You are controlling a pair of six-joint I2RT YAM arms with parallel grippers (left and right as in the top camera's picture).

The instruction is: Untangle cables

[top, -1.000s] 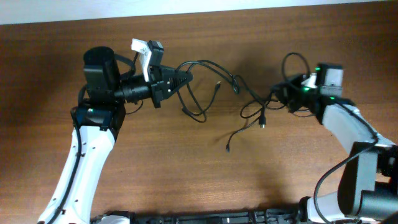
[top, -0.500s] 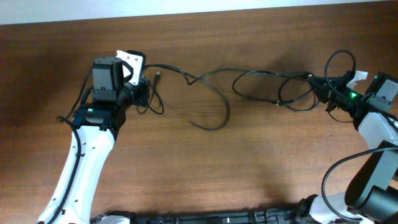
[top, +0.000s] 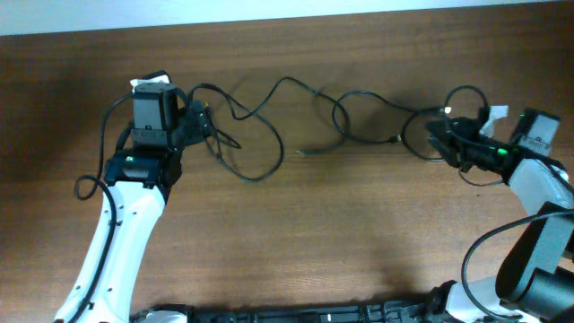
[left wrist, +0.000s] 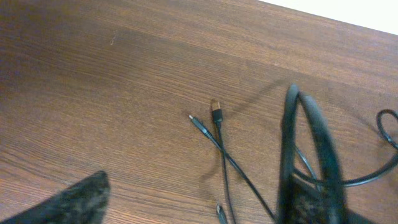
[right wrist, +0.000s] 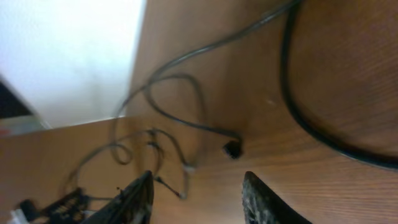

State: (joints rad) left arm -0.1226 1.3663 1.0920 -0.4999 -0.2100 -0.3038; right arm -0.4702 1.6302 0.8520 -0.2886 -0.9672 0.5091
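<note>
The cables [top: 359, 93] lie slack on the wooden table [top: 296, 251], strung in loose loops from my left gripper [top: 204, 121] across to my right gripper [top: 435, 135]. In the left wrist view the left gripper [left wrist: 193, 208] is open wide, its fingers [left wrist: 78, 200] far apart. Thin cords with small plugs [left wrist: 215, 112] lie on the wood between and beyond them, untouched. In the right wrist view the right gripper [right wrist: 198, 202] is open with bare wood between its fingers [right wrist: 134, 199]. A plug [right wrist: 233, 148] and curled cords [right wrist: 177, 121] lie just ahead of it.
The table's far edge meets a white wall [top: 269, 11] close behind the cables. Thicker black wires of the arms [top: 90, 184] loop beside the left arm and above the right gripper [top: 466, 94].
Both grippers were shut on the cables and pulling them taut between them. Now both have opened, the cables have dropped slack onto the table, and the right gripper has moved slightly right.
</note>
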